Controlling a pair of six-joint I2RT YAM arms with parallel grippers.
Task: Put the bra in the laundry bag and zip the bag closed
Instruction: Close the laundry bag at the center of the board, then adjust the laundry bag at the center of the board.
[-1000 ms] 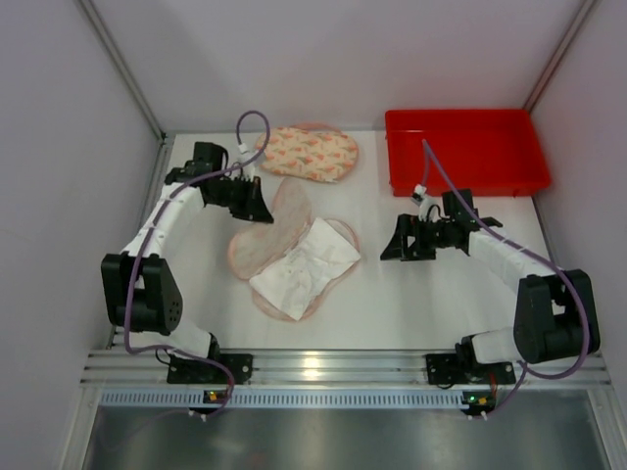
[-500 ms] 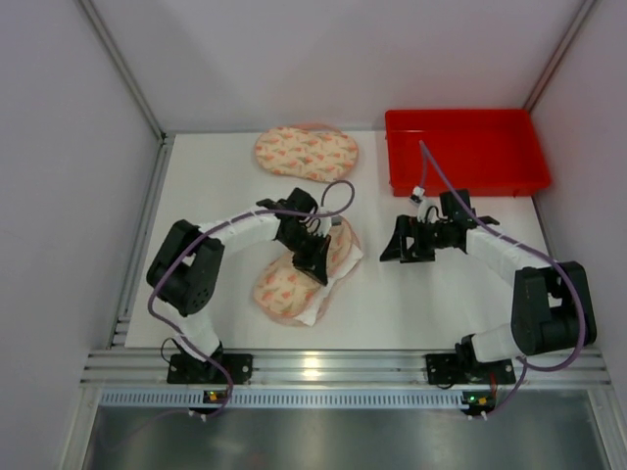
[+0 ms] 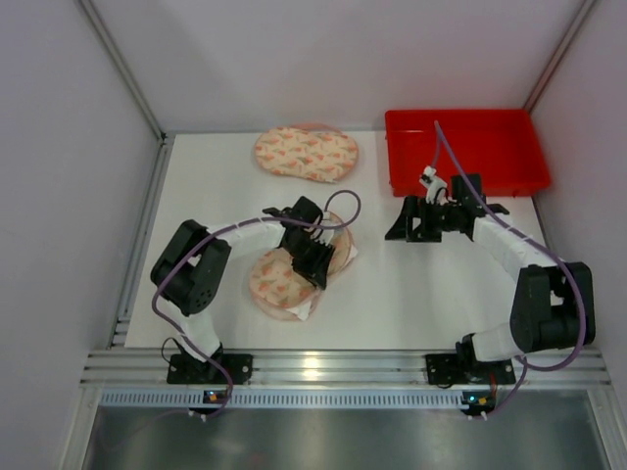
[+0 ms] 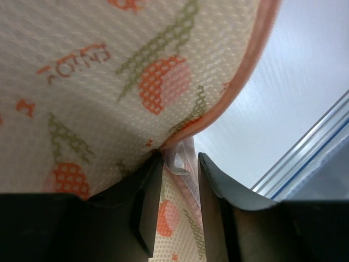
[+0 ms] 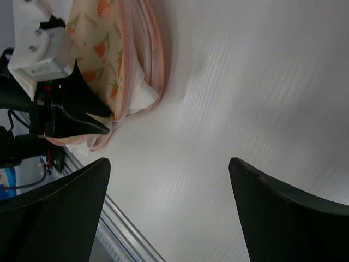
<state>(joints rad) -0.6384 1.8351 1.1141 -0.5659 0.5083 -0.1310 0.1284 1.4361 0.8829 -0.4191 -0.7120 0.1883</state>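
The laundry bag, a mesh shell with an orange fruit print and pink trim, lies mid-table, folded over on itself. A white strip of the bra shows at its near edge and also in the right wrist view. My left gripper sits on the bag's right side. In the left wrist view the gripper is partly open at the bag's pink zipper edge, with the bag filling the frame. My right gripper is open and empty over bare table, right of the bag.
A second printed mesh bag lies at the back centre. A red bin stands at the back right, just behind my right arm. Grey walls close both sides, and a metal rail runs along the near edge.
My left arm swung from the back left to the centre and folded the bag's top half over the white bra. My right gripper moved slightly toward the back.
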